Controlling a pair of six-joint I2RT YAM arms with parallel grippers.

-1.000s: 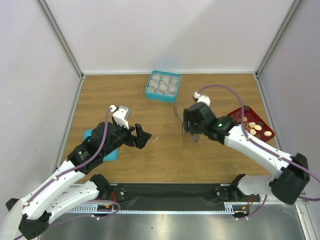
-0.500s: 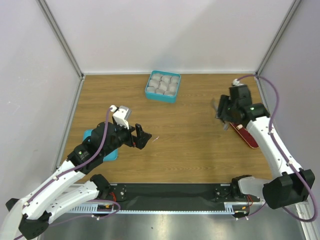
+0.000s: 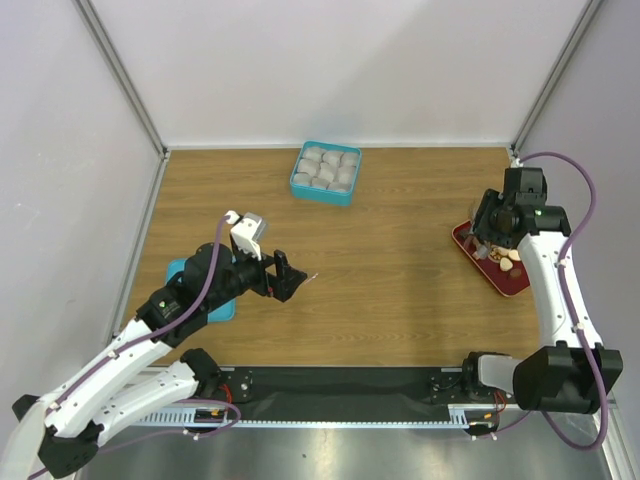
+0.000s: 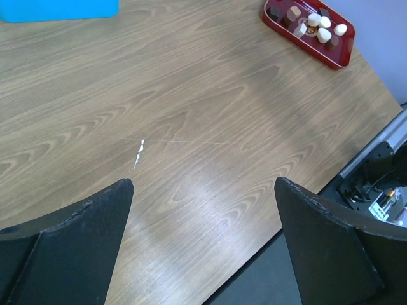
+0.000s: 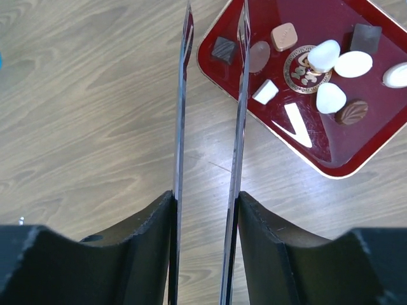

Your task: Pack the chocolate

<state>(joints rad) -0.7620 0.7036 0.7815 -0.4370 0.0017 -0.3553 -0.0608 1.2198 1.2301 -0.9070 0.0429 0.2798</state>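
The chocolate (image 5: pixel 323 54), several dark, tan and cream pieces, lies in a red tray (image 5: pixel 331 170) at the table's right (image 3: pixel 500 285); it also shows far off in the left wrist view (image 4: pixel 316 22). My right gripper (image 5: pixel 205 203) is shut on long metal tweezers (image 5: pixel 183 95). The tweezer tips are spread apart and empty, above the tray's left corner, by a dark square piece (image 5: pixel 224 49). In the top view my right gripper (image 3: pixel 487 228) hangs over the tray's far-left end. My left gripper (image 3: pixel 285 275) is open and empty above bare wood (image 4: pixel 203 184).
A teal box (image 3: pixel 326 172) filled with whitish crinkled paper cups stands at the back centre. A teal lid (image 3: pixel 220 308) lies under my left arm. A small white scrap (image 4: pixel 139 152) lies on the wood. The table's near edge is some way from my left gripper.
My right arm has swung from the table's middle to the right with the tweezers and now hangs over the red tray. My left arm has barely moved.
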